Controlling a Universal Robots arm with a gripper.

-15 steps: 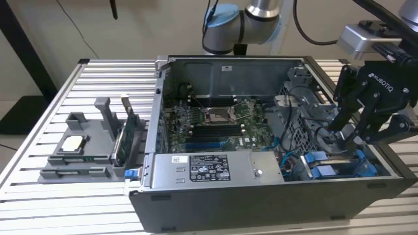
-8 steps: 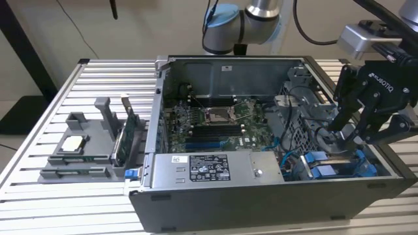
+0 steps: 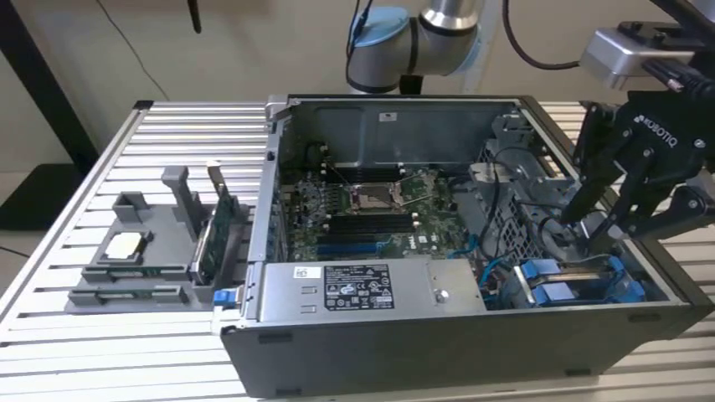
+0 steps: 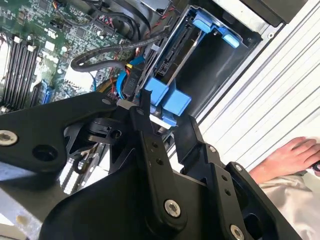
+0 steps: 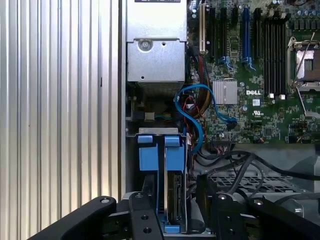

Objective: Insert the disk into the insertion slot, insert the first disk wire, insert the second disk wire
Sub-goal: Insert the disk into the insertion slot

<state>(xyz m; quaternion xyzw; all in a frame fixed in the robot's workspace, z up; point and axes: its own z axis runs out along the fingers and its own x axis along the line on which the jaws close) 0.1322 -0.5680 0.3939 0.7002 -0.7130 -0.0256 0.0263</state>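
Seating looks to be the step in hand. The disk (image 5: 175, 200) stands on edge in its blue carrier inside the insertion slot (image 4: 220, 70), just beyond the short end of the power-supply box (image 3: 357, 285), in the corner of the case. The tool (image 3: 598, 230) hangs directly over the disk, jaws apart and straddling the carrier's blue end. In the first wrist view a sliver of space shows between one finger and the carrier, so I judge it open rather than clamped.

To do this well, any pressure should fall on the blue frame, not the bare drive. It should run straight along the slot's walls, since a tilted carrier would likely bind. Whether the carrier's clips have caught cannot be told.

A blue cable (image 5: 198, 131) and some black leads (image 5: 235, 170) loop close to the slot, off the same end of the power-supply box. A finger could snag them, so the tool wants to stay centred. A person's hand (image 4: 292, 155) rests on the desk (image 3: 67, 352), off the long side of the case next to the slot, which argues for slow, small motions.
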